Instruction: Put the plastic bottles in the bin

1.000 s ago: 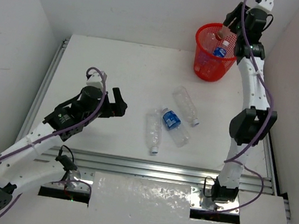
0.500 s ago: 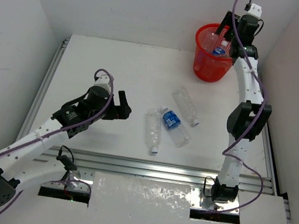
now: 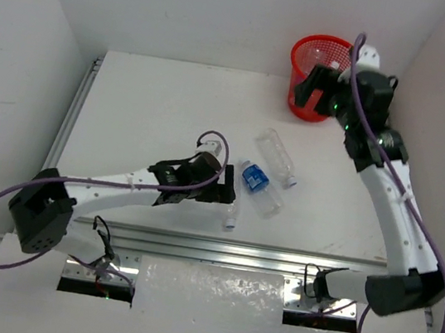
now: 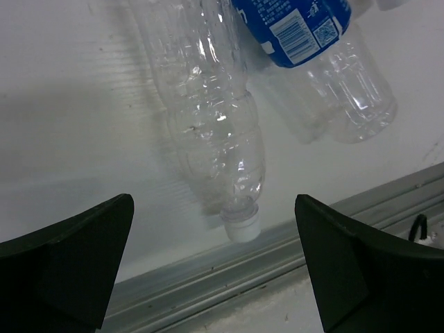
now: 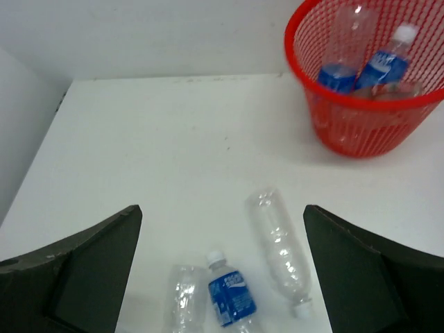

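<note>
Right wrist: three bottles point(image 5: 277, 246) point(image 5: 232, 300) point(image 5: 184, 303) outside bin point(image 5: 361, 128)

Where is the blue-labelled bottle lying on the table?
The blue-labelled bottle lies mid-table in the top view, between a plain bottle on its right and another plain bottle on its left.

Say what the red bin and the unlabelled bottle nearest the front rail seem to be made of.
Bin: likely moulded plastic, glossy red, going by its even open lattice walls and smooth rim. Unlabelled bottle: thin clear plastic, glossy; it shows the table through it, bright glints and crumpled ridges.
</note>
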`<action>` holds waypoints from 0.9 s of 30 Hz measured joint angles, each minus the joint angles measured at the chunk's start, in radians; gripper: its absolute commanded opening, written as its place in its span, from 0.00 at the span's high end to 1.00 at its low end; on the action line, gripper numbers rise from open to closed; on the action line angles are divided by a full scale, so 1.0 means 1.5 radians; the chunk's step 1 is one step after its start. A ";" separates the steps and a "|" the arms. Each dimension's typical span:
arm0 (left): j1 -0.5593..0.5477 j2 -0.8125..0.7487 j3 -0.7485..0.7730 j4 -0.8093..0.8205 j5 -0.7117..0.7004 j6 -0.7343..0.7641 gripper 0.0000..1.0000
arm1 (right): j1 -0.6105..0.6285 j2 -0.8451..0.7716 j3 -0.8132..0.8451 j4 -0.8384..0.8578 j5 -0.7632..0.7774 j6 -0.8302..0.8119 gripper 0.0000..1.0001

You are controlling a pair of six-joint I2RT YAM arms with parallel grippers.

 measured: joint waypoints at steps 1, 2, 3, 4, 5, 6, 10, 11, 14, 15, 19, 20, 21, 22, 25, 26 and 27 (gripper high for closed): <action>-0.007 0.028 0.008 0.004 -0.005 -0.005 0.01 | 0.009 -0.036 -0.060 0.008 -0.011 0.004 0.01; -0.014 0.055 0.017 0.009 -0.009 -0.009 0.02 | 0.010 -0.063 -0.112 0.012 -0.018 0.008 0.01; -0.022 0.079 0.026 0.013 -0.013 -0.012 0.02 | 0.008 -0.084 -0.160 0.011 -0.020 0.013 0.01; -0.028 0.100 0.035 0.016 -0.016 -0.014 0.03 | 0.006 -0.094 -0.195 0.005 -0.022 0.016 0.01; -0.036 0.121 0.046 0.018 -0.018 -0.016 0.03 | 0.004 -0.099 -0.224 -0.001 -0.025 0.021 0.01; -0.042 0.142 0.059 0.021 -0.021 -0.018 0.06 | 0.002 -0.101 -0.246 -0.006 -0.028 0.024 0.01; -0.050 0.219 0.105 0.027 -0.050 -0.026 0.16 | 0.005 -0.107 -0.289 -0.018 -0.055 0.033 0.01; -0.050 0.237 0.111 0.028 -0.059 -0.029 0.21 | 0.008 -0.112 -0.297 -0.018 -0.062 0.034 0.01; -0.048 0.281 0.116 0.026 -0.077 -0.036 0.40 | 0.012 -0.137 -0.315 -0.014 -0.092 0.042 0.01; -0.048 0.287 0.116 0.030 -0.080 -0.041 0.45 | 0.013 -0.144 -0.319 -0.012 -0.100 0.043 0.01; -0.040 0.260 0.085 0.043 -0.094 -0.047 0.62 | 0.021 -0.159 -0.331 0.007 -0.151 0.047 0.01; -0.035 0.243 0.066 0.044 -0.099 -0.049 0.71 | 0.024 -0.159 -0.336 0.015 -0.170 0.048 0.01; -0.028 0.220 0.045 0.037 -0.105 -0.049 0.85 | 0.026 -0.159 -0.343 0.025 -0.193 0.049 0.01; -0.022 0.195 0.025 0.024 -0.111 -0.048 0.88 | 0.028 -0.159 -0.351 0.035 -0.215 0.052 0.01; -0.009 0.101 -0.025 0.004 -0.128 -0.029 0.94 | 0.032 -0.159 -0.391 0.089 -0.319 0.068 0.01; -0.009 0.053 -0.045 0.012 -0.125 -0.014 0.94 | 0.033 -0.158 -0.407 0.115 -0.358 0.081 0.01; -0.009 -0.003 -0.067 0.024 -0.117 -0.001 0.94 | 0.033 -0.154 -0.421 0.144 -0.395 0.096 0.01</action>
